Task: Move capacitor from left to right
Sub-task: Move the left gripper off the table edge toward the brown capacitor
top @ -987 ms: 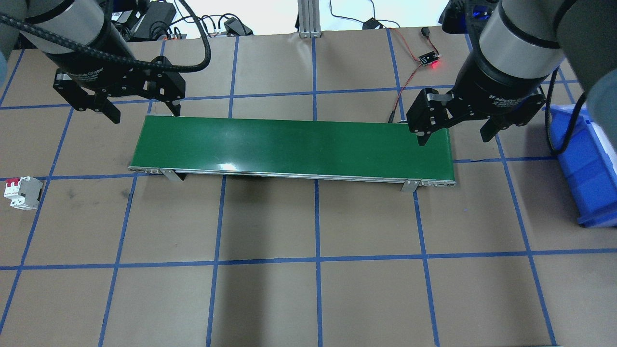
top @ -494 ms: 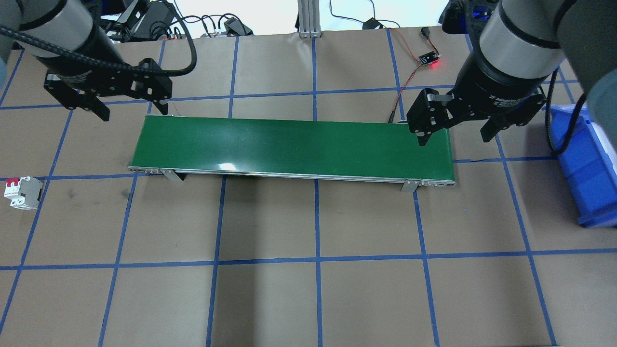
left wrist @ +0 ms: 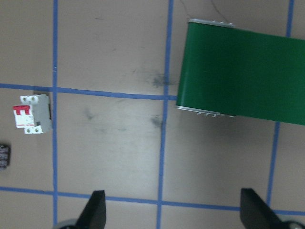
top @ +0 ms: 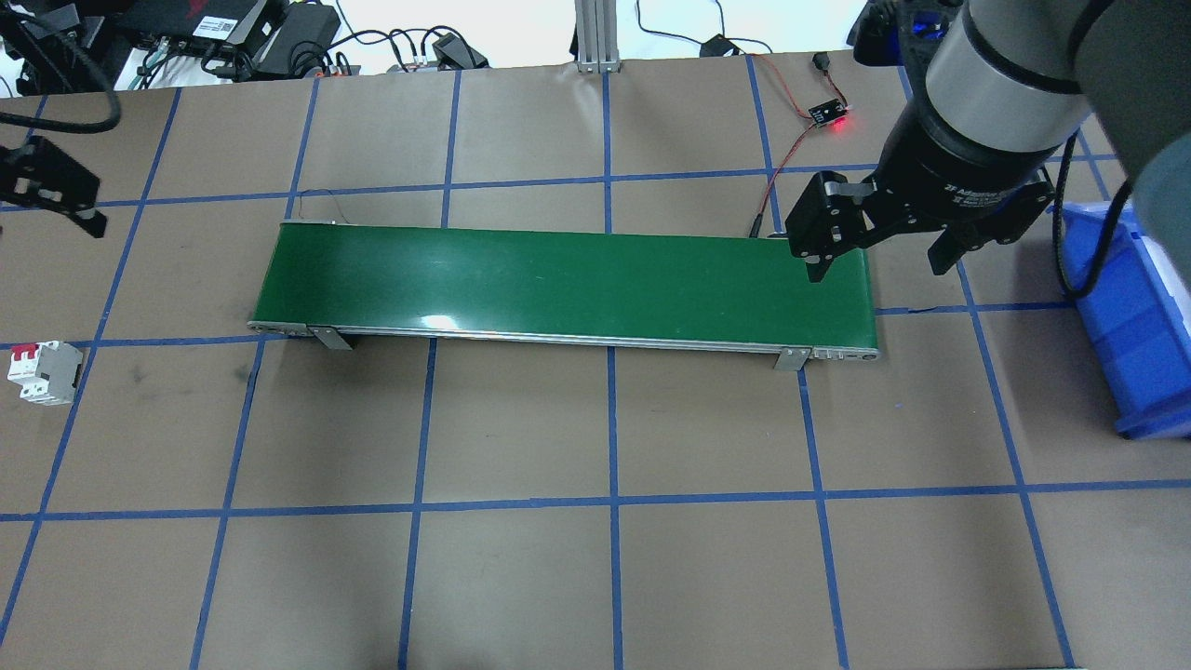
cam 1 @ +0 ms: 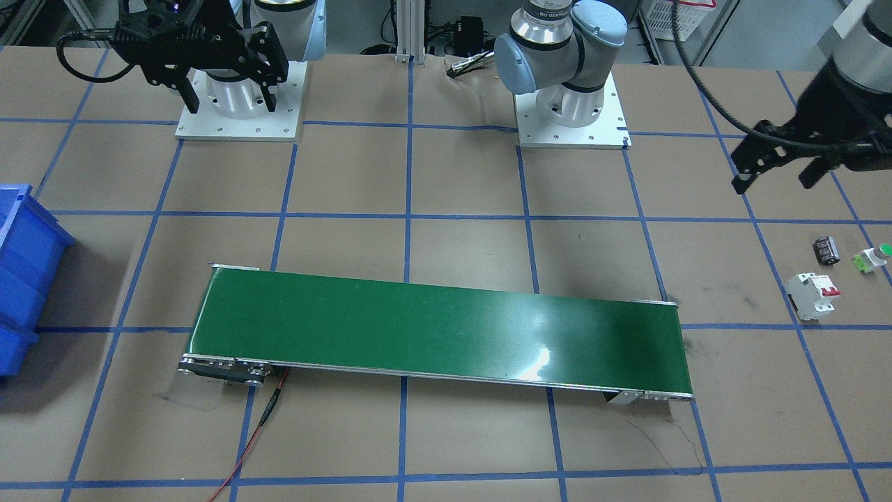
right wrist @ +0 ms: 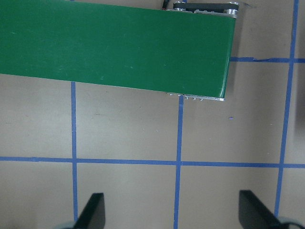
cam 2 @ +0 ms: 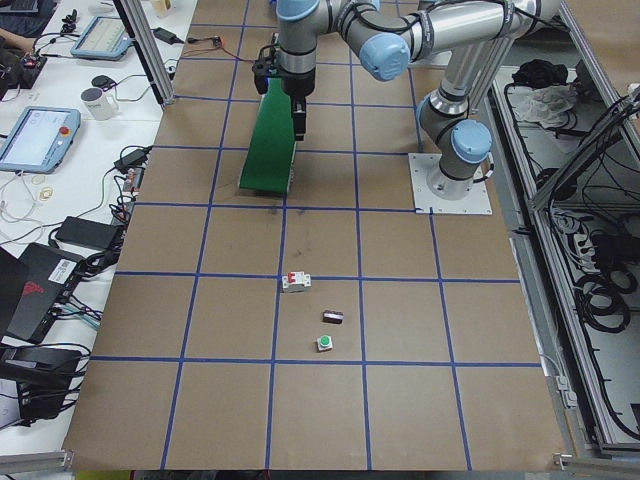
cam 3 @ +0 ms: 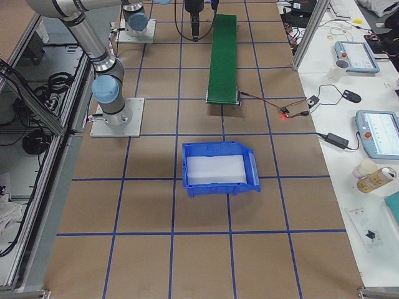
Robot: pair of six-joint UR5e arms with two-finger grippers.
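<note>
The capacitor (cam 1: 826, 249), a small black stubby cylinder, lies on the brown table at my left end. It also shows in the exterior left view (cam 2: 333, 317) and at the left edge of the left wrist view (left wrist: 4, 155). My left gripper (cam 1: 773, 181) is open and empty, high above the table and a little toward the robot from the capacitor. Only one of its fingers (top: 86, 220) shows in the overhead view. My right gripper (top: 879, 268) is open and empty, high above the table and toward the robot from the right end of the green conveyor belt (top: 568, 279).
A white circuit breaker (cam 1: 812, 294) with red switches and a white push button (cam 1: 874, 256) with a green cap lie next to the capacitor. A blue bin (top: 1130, 316) stands at the right end. A red-lit sensor board (top: 833, 116) with wires lies behind the belt.
My left gripper has moved from the belt's left end toward the table's left end, nearly out of the overhead view. The right arm has not moved.
</note>
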